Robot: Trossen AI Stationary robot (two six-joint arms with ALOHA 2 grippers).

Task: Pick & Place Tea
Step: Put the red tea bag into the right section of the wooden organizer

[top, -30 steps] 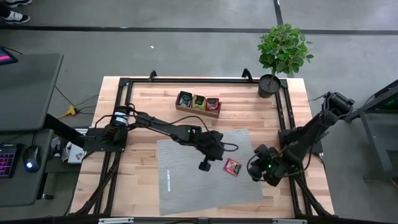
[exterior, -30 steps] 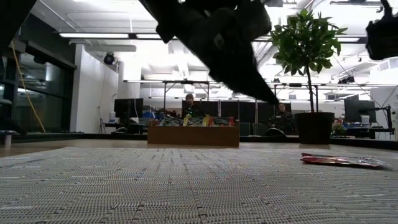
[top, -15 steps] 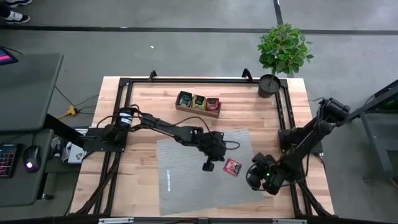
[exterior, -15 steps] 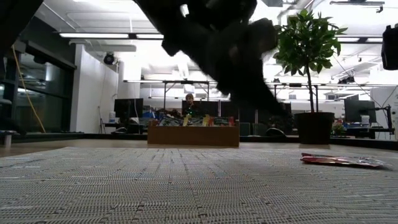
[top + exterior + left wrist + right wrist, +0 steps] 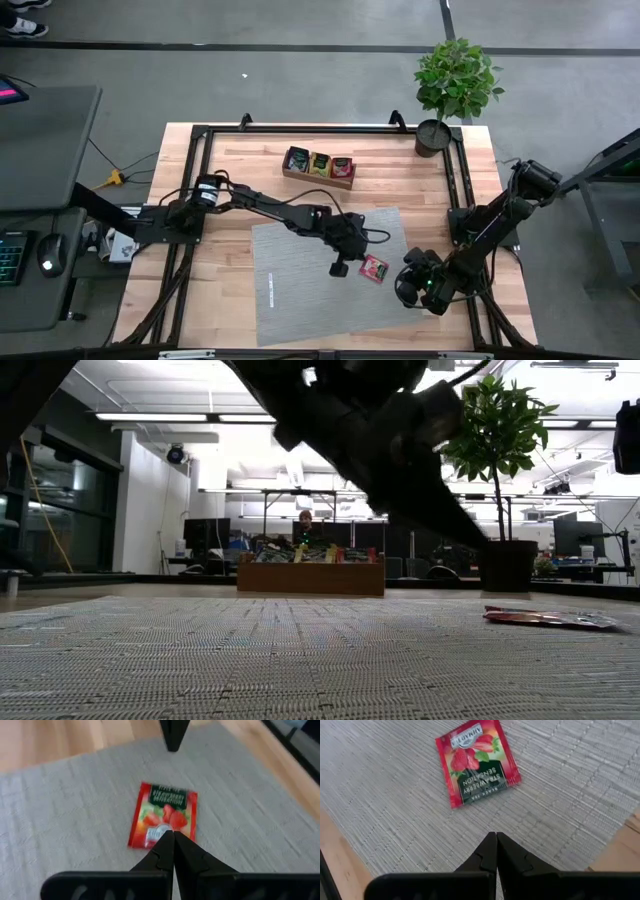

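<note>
A grey mat [image 5: 330, 275] is laid on the near half of the wooden table [image 5: 230, 160]. One red tea sachet [image 5: 374, 268], printed with strawberries, is found lying flat on the mat toward its right side; it is also seen in the left wrist view [image 5: 163, 815], the right wrist view [image 5: 477, 762] and the low view [image 5: 545, 618].

The left gripper [image 5: 340, 268] is positioned above the mat just beside the sachet, on its left. Its fingers are pressed together, tip to tip, and nothing is held between them. In the left wrist view the closed fingertips [image 5: 172, 842] are seen over the sachet's near edge; whether they touch it cannot be told.

The right gripper [image 5: 405, 285] is stationed at the mat's right edge, near the sachet and to its right. Its fingers are likewise fully closed, as shown in the right wrist view [image 5: 495, 845], and nothing is held.

Farther back, well apart from the mat, a brown wooden tray [image 5: 318, 164] of three compartments is noted, with sachets stored in each compartment. At the far right corner a potted plant [image 5: 455, 85] is placed.
</note>
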